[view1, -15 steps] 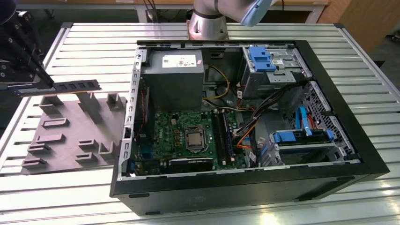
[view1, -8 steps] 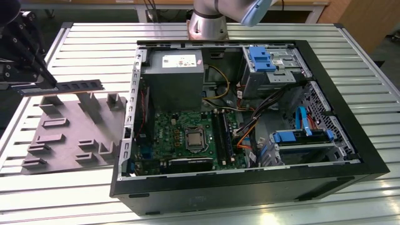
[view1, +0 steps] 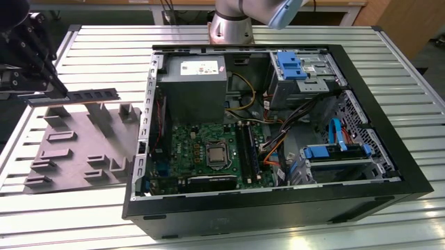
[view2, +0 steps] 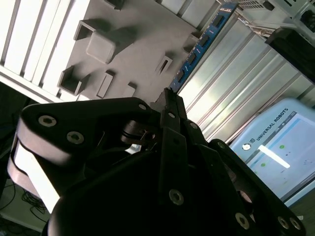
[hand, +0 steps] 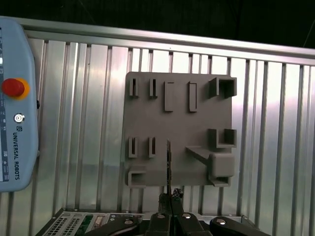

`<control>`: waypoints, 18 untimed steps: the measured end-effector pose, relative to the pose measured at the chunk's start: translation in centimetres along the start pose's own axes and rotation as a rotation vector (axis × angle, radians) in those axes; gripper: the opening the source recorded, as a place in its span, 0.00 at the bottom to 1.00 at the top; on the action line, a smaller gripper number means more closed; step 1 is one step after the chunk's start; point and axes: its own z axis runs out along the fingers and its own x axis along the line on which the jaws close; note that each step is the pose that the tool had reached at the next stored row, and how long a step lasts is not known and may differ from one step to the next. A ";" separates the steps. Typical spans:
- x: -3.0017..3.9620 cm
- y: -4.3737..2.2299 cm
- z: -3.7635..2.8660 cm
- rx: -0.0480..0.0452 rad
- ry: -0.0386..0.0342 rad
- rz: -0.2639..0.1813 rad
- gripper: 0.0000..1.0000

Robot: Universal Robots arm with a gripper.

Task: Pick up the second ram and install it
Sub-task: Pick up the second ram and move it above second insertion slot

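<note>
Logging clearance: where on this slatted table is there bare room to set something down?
Bare silver slats run along the near edge by the grey plastic post block, and beside the open black computer case at the exterior view's right. Crowded: inside the case.

The arm (view1: 231, 23) is silver-grey with a pale blue cap (view1: 285, 13); the hand (view2: 170, 101) is black with round screws (view2: 176, 197).
</note>
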 end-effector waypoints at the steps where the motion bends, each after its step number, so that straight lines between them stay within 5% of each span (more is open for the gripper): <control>1: 0.00 -0.08 0.00 0.0000 0.0000 0.000 0.11; 18: 0.08 -1.56 -0.02 0.0000 0.0000 0.000 0.11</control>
